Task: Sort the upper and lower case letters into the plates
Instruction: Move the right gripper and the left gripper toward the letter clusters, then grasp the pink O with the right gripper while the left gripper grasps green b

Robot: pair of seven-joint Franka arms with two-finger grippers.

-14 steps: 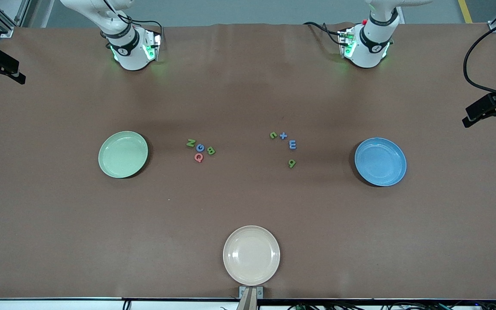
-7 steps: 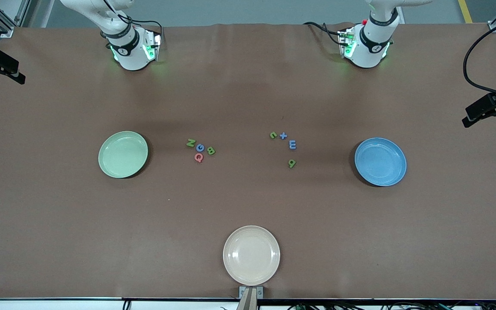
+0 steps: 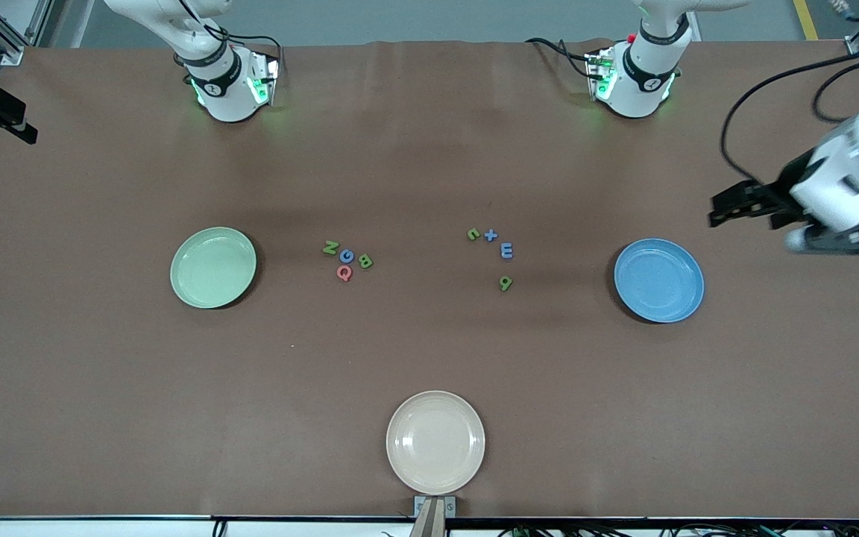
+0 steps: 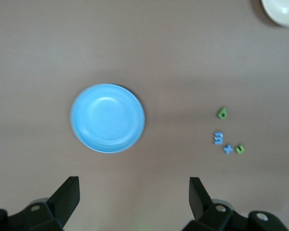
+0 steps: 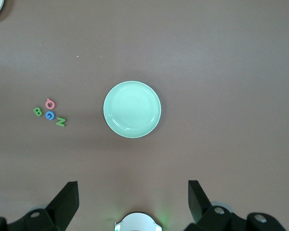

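No letter has been picked yet: eight letters (image 3: 346, 257) lie between the green plate (image 3: 213, 267) and blue plate (image 3: 658, 280). The left gripper (image 3: 743, 205), jaws apart, is poised above the table near the blue plate; the right gripper (image 5: 132, 199), also apart, waits. A descent onto one letter is needed next.

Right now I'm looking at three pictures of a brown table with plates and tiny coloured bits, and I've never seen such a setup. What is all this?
Two robot arms stand at a brown table. One picture looks down from a high camera facing them; the other two come from cameras on each arm's wrist. On the table lie a pale green plate, a blue plate and a cream plate, all bare. Between the green and blue plates sit two clusters of toy letters, four by each. The left tool hangs open above the table near the blue plate, holding nothing. The right tool hangs open over the green plate's area, also holding nothing.
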